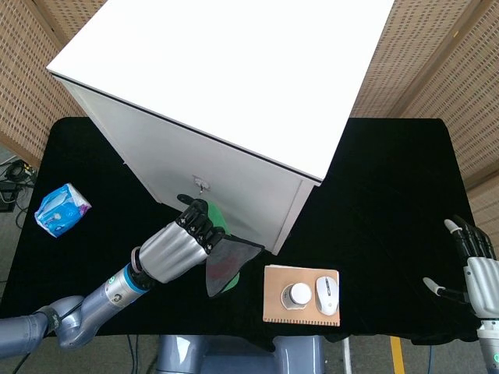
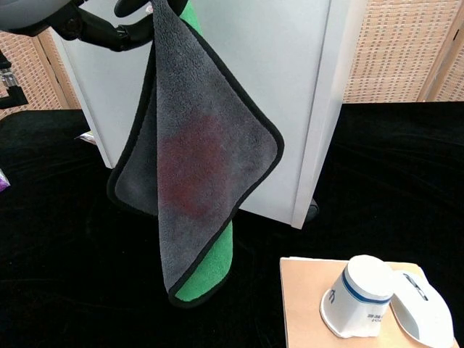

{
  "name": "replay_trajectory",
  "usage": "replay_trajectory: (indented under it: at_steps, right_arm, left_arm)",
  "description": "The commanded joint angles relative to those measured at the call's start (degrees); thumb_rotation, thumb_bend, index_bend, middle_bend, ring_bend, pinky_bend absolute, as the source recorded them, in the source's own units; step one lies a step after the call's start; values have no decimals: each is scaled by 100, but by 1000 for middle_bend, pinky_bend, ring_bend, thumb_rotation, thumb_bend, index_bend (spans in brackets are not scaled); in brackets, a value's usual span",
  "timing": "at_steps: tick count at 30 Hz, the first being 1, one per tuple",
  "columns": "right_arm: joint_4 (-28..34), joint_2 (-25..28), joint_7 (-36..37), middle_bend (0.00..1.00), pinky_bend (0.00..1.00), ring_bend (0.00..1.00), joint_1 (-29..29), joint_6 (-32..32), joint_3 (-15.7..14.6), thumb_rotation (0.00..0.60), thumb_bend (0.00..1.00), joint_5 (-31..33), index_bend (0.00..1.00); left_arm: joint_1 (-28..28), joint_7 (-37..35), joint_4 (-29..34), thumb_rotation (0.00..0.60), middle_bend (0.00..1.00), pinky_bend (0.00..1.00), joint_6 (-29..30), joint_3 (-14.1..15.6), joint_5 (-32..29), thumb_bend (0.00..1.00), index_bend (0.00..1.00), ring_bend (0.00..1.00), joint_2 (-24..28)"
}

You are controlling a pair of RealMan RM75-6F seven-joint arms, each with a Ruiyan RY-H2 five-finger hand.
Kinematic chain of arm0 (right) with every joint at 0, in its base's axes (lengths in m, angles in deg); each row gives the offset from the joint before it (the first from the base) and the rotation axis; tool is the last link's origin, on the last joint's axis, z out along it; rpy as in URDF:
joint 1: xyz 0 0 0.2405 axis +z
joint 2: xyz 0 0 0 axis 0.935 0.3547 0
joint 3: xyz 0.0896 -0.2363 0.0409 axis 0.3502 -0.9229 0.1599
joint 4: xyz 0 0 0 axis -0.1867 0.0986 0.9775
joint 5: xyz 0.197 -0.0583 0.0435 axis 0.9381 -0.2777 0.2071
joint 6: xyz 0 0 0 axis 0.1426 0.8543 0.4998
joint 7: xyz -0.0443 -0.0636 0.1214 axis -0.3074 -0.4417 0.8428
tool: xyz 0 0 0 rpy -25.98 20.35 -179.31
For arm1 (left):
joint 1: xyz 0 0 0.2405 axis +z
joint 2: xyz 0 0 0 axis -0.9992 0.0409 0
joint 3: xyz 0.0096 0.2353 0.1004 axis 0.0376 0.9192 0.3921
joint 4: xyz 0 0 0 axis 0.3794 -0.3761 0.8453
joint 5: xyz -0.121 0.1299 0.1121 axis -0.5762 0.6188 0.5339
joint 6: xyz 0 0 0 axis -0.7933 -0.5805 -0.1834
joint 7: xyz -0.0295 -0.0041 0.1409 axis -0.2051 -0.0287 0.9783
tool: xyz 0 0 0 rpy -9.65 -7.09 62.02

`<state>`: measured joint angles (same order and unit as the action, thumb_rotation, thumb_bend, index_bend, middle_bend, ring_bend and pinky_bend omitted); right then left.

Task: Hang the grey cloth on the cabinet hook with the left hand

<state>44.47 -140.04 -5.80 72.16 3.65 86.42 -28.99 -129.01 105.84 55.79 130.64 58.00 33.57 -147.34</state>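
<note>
grey cloth [image 2: 196,156] hangs free in the air from my left robot hand [image 1: 175,248], which pinches its top edge with fingers closed on the fabric. the cloth has a black border, a reddish stain near its middle and a green reverse side showing at the lower end. it hangs in front of the white cabinet [image 1: 234,101], clear of the table [image 1: 390,179]. at the near table edge, a tan notebook [image 1: 301,294] carries a white cup [image 2: 360,297] lying tilted, just beside a white mouse [image 1: 327,294]. my right robot hand [image 1: 472,261] is held in the air at the right side of the table, fingers apart, holding nothing. the cabinet hook [image 1: 202,185] sits on the cabinet front, just above my left robot hand; the cloth is not yet on it. farther left, a blue-and-white packet [image 1: 62,209] lies on the table.
</note>
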Motion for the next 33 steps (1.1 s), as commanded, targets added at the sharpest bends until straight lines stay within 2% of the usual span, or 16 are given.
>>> replay_trajectory:
  at_steps: [1,11,33]
  right_arm:
    - [-3,-1,0,0,0,0,1,5,1,600,78,7,0]
    - [-7,17,59,0,0,0,-3,0,7,600,78,7,0]
    - [21,24,47,0,0,0,-8,4,-5,600,78,-5,0]
  left_arm:
    - [-22,28,11,600,786,444,-67,-36,-26,477,617,564,-19]
    - [-95,77,-31,600,786,444,-295,-207,-217,476,617,564,-156]
    - [-181,213,-60,600,786,439,-462,-320,-279,472,617,564,-339]
